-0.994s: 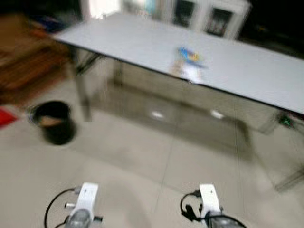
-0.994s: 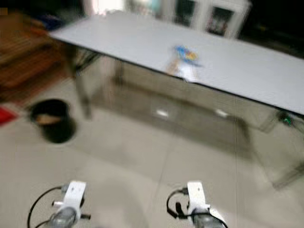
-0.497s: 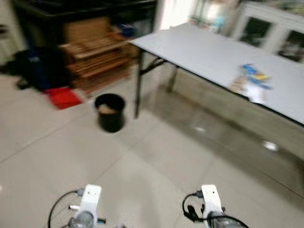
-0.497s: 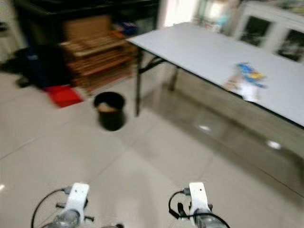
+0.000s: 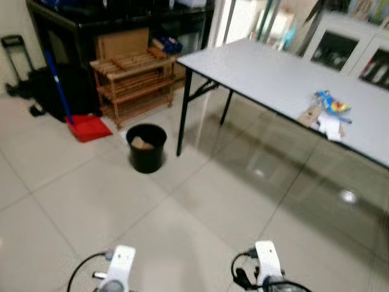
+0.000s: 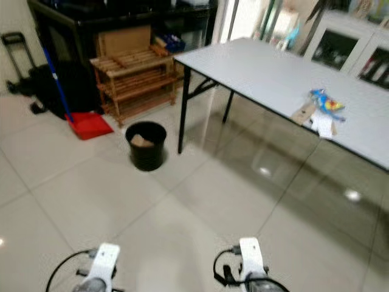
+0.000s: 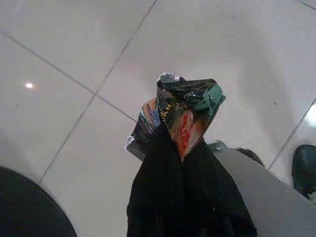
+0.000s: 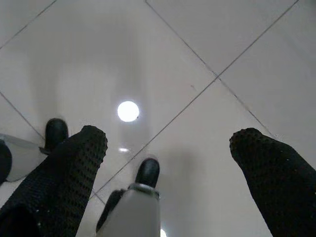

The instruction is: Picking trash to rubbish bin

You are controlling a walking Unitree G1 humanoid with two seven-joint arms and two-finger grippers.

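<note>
Beside the table (image 5: 273,73) leg we see the black bin (image 5: 146,148); our left gripper (image 7: 183,148) pinches a crumpled wrapper (image 7: 185,111), our right gripper (image 8: 170,148) gapes empty.

Head stereo pair looks forward-down at one shared room; wrist cameras face floor tiles (image 8: 207,44) closely.

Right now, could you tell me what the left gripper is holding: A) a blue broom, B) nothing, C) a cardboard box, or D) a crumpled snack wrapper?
D: in the left wrist view the left gripper is shut on a crumpled snack wrapper, held above the tiled floor.
</note>
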